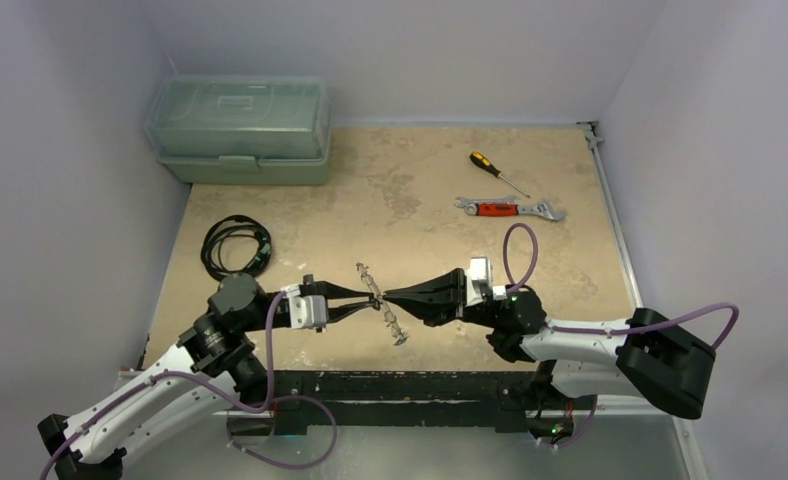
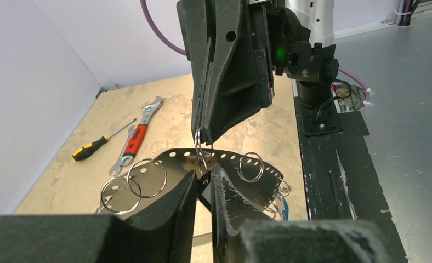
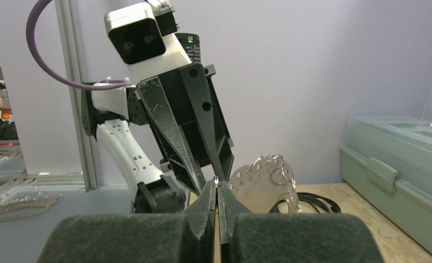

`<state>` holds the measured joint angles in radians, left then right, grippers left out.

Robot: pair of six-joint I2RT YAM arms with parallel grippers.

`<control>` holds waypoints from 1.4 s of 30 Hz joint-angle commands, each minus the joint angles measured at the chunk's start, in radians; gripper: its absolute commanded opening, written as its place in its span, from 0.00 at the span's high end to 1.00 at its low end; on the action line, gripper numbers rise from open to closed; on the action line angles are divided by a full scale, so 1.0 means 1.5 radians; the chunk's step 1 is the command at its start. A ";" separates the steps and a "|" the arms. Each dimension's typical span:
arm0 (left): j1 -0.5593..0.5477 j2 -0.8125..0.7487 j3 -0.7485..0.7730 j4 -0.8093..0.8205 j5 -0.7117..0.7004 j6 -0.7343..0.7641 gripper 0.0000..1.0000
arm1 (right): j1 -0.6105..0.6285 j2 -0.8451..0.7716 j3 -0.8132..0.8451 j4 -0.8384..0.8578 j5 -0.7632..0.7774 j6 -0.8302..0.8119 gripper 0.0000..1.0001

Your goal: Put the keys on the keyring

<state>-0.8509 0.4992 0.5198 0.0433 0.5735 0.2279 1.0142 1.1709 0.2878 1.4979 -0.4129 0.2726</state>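
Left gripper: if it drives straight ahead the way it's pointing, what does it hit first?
The keyring, right off the left gripper fingertips and possibly in contact; depth is unclear. Immediately behind it is the right gripper, pointing back at it nose to nose.

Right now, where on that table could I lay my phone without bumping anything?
Barest: the wide middle between the coiled cable and the wrench, right of the toolbox; also the far right corner beyond the screwdriver. Crowded: the near edge, where left claw and right claw meet at the keyring.
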 commanded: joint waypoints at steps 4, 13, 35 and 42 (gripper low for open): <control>0.007 0.010 0.029 0.018 0.015 0.004 0.96 | 0.001 0.000 0.013 0.225 -0.010 0.004 1.00; 0.006 0.013 0.029 0.019 0.023 0.000 1.00 | 0.001 0.003 0.023 0.226 0.012 0.011 1.00; 0.007 0.049 0.032 0.023 0.071 -0.035 0.46 | 0.002 0.014 0.033 0.227 0.032 0.016 1.00; 0.008 0.015 0.026 0.046 0.028 -0.060 0.51 | 0.002 0.014 0.033 0.227 0.029 0.015 1.00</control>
<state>-0.8398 0.5438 0.5350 0.0467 0.6464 0.1818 1.0142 1.1984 0.2993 1.5047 -0.3870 0.2958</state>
